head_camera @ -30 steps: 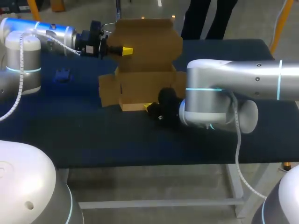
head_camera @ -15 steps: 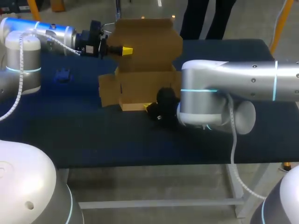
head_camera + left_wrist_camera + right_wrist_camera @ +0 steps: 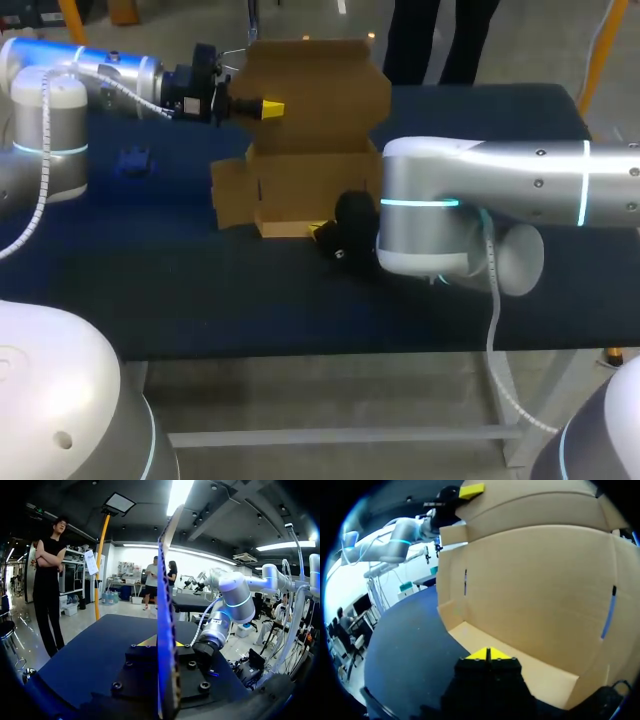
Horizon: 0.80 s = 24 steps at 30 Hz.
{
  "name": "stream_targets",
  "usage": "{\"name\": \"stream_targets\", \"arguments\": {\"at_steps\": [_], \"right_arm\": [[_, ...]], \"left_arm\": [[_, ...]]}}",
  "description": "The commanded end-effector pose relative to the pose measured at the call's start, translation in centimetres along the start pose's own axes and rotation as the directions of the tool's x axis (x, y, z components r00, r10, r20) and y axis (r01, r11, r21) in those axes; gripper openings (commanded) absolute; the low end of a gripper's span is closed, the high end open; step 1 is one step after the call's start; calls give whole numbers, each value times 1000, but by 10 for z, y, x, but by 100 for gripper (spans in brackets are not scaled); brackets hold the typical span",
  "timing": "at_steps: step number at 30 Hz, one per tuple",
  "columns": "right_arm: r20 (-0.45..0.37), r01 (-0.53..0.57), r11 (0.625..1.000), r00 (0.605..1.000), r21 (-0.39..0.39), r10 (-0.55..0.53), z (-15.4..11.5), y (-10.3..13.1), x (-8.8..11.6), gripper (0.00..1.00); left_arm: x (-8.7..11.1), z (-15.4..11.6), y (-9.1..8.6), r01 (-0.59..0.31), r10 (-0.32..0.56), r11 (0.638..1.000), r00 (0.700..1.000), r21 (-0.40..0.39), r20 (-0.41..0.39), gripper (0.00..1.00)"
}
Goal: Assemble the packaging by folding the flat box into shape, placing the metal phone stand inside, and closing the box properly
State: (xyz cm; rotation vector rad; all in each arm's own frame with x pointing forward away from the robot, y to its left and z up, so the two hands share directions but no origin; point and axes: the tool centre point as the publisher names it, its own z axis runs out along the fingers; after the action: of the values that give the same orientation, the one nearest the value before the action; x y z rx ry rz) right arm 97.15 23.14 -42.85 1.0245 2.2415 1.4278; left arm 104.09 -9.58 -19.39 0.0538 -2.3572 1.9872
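The brown cardboard box point(image 3: 310, 175) stands at the back middle of the table, lid point(image 3: 320, 85) upright. My left gripper point(image 3: 265, 107) is shut on the lid's left edge. In the left wrist view the lid point(image 3: 165, 590) runs edge-on between my left gripper's point(image 3: 161, 642) fingers. My right gripper point(image 3: 319, 231) is low at the box's front wall, shut on the front flap. In the right wrist view my right gripper's point(image 3: 487, 654) closed tips grip a flap lying flat before the box wall point(image 3: 535, 590). A small blue object point(image 3: 133, 160), maybe the phone stand, lies at the left.
A side flap point(image 3: 230, 192) sticks out from the box's left. My right arm point(image 3: 480, 205) lies across the table's right half. The dark table top point(image 3: 200, 290) stretches in front of the box.
My right arm's elbow has swung a little to the left. Its gripper stays at the box front, and the left gripper and lid have not moved.
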Motion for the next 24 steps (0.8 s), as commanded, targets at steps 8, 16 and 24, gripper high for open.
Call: {"name": "stream_targets", "arguments": {"at_steps": [8, 16, 24], "right_arm": [[31, 0, 1000, 1000, -24, 0, 5, -11, 3, 0], [31, 0, 1000, 1000, -24, 0, 5, -11, 3, 0], [31, 0, 1000, 1000, -24, 0, 5, -11, 3, 0]], "left_arm": [[4, 1, 1, -10, 10, 1000, 1000, -7, -6, 0], [19, 0, 2, 11, -10, 999, 1000, -47, 30, 0], [30, 3, 6, 29, -27, 997, 999, -78, 38, 0]]}}
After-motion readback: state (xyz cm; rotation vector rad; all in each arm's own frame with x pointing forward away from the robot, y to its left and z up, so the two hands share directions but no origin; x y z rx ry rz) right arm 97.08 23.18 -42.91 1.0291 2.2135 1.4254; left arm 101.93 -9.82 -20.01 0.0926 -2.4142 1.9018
